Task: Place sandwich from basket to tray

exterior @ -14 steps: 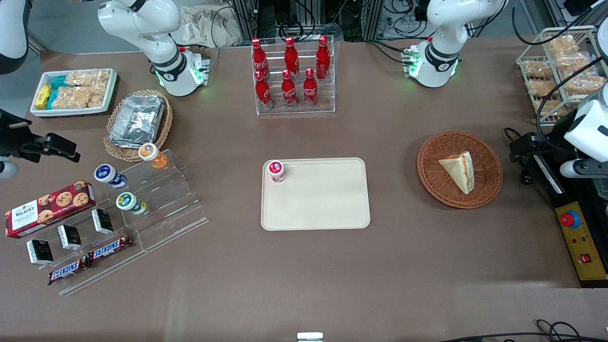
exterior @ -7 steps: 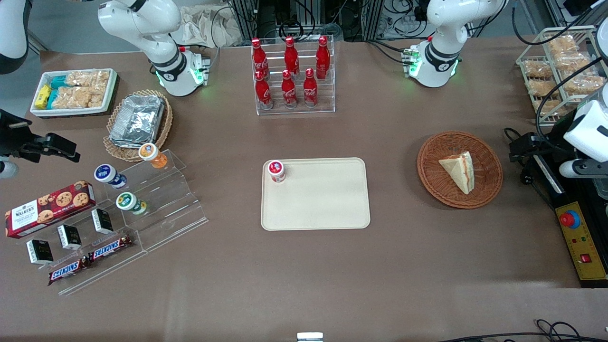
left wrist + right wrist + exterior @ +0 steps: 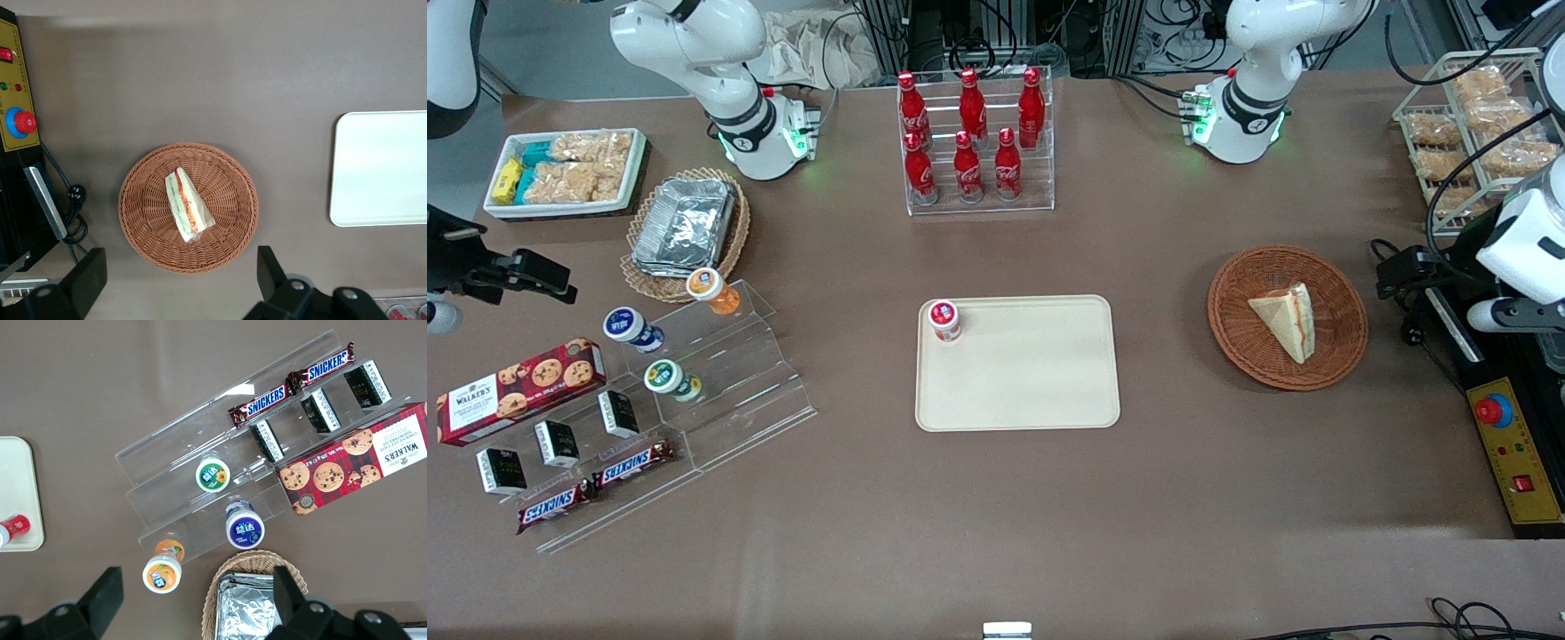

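The sandwich (image 3: 1285,322), a pale bread wedge with orange-red and green filling, lies in the round reddish-brown basket (image 3: 1232,342). In the left wrist view the sandwich (image 3: 187,205) lies near the middle of the basket (image 3: 147,233). The cream tray (image 3: 1032,382) lies flat mid-table and its edge shows in the left wrist view (image 3: 380,167). My left gripper (image 3: 1400,271) hangs above the table beside the basket, toward the working arm's end. Its black fingers (image 3: 90,277) are spread wide and hold nothing; the gripper (image 3: 180,277) sits just off the basket's rim.
A small red-lidded bottle (image 3: 944,320) stands on one tray corner. A rack of red cola bottles (image 3: 974,142) stands farther from the camera. A yellow control box with a red button (image 3: 1507,444) and cables lie beside the basket. An acrylic snack stand (image 3: 694,400) lies toward the parked arm's end.
My left gripper has edged slightly toward the basket. The sandwich, basket and tray have not moved.
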Controlling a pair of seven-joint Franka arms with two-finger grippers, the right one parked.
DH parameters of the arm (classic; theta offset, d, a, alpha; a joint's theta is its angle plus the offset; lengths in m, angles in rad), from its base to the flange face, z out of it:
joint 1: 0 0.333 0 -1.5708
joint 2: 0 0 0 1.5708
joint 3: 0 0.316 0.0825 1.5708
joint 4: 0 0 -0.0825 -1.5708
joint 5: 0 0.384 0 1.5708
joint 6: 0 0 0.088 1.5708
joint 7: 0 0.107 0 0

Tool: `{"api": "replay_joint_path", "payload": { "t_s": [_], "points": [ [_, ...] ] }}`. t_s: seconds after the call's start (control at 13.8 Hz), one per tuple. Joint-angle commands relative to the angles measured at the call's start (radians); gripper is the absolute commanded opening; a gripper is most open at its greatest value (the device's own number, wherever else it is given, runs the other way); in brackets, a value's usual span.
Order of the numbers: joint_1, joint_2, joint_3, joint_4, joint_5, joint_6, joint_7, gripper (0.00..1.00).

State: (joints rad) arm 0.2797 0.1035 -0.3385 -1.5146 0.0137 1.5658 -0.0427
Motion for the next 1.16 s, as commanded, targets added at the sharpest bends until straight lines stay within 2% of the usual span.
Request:
{"api": "replay_joint_path", "payload": {
  "t_s": [0.0, 0.29, 0.51, 0.65, 0.87, 1.09],
  "points": [
    [0.004, 0.008, -0.005, 0.017, -0.012, -0.023, 0.003, 1.0],
    [0.003, -0.007, -0.005, 0.001, -0.001, -0.073, -0.011, 1.0],
    [0.004, -0.085, -0.005, -0.094, 0.006, -0.069, -0.042, 1.0],
    [0.013, -0.18, 0.001, -0.235, 0.003, -0.034, -0.048, 1.0],
    [0.055, -0.341, 0.019, -0.552, -0.023, 0.168, -0.049, 1.0],
    [0.052, -0.348, 0.111, -0.683, -0.116, 0.305, -0.049, 1.0]
  ]
}}
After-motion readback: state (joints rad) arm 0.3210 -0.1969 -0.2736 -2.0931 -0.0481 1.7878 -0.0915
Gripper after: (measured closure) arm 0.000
